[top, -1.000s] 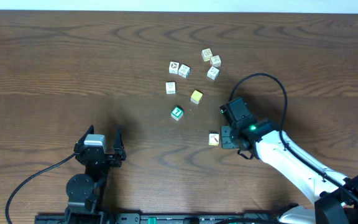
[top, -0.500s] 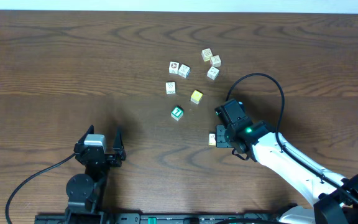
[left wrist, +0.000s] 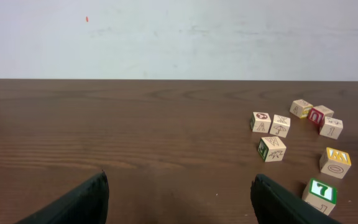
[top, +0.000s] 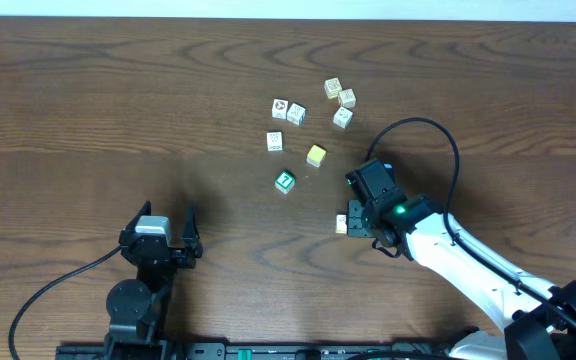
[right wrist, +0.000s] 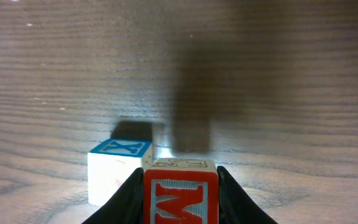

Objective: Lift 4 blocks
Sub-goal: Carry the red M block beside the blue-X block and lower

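My right gripper (right wrist: pixel 180 190) is shut on a block (right wrist: pixel 180 200) with a red letter face and a pale top. Just left of it on the table stands a white block with a blue X face (right wrist: pixel 119 169). From overhead, the right gripper (top: pixel 358 220) shows one pale block (top: pixel 341 224) at its left edge. I cannot tell which of the two that is. A green block (top: pixel 284 181) and a yellow block (top: pixel 315 155) lie apart up-left of it. My left gripper (top: pixel 158 238) stands open and empty, far to the left (left wrist: pixel 180 190).
Several pale cream picture cubes (top: pixel 296 113) are scattered at the back, some nearer the right (top: pixel 342 117). The left wrist view shows them along its right side (left wrist: pixel 271 149), with a red-faced cube (left wrist: pixel 316 114) among them. The right arm's cable (top: pixel 438 130) loops above the arm.
The right gripper shifted a little to the left early on, and the pale block at its edge stayed in place. The left arm stayed still.
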You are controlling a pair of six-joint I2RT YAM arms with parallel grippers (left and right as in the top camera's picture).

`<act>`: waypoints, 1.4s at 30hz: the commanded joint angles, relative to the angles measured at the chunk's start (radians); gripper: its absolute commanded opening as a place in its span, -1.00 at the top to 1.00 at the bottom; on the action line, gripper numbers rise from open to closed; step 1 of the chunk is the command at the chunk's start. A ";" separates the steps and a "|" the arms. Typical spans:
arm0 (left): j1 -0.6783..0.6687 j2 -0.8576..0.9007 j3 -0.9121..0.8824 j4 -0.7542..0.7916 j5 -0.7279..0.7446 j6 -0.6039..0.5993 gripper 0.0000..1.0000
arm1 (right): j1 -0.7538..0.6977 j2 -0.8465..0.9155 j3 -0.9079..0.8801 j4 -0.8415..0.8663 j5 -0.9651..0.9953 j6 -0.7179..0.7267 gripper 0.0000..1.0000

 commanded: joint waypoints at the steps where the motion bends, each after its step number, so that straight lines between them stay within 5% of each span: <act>1: -0.002 -0.004 -0.011 -0.045 -0.016 -0.005 -0.47 | 0.007 -0.005 -0.039 0.019 0.017 0.017 0.78; 42: -0.002 -0.004 -0.011 -0.045 -0.016 -0.005 -0.47 | 0.007 0.085 -0.059 0.084 0.062 0.016 0.71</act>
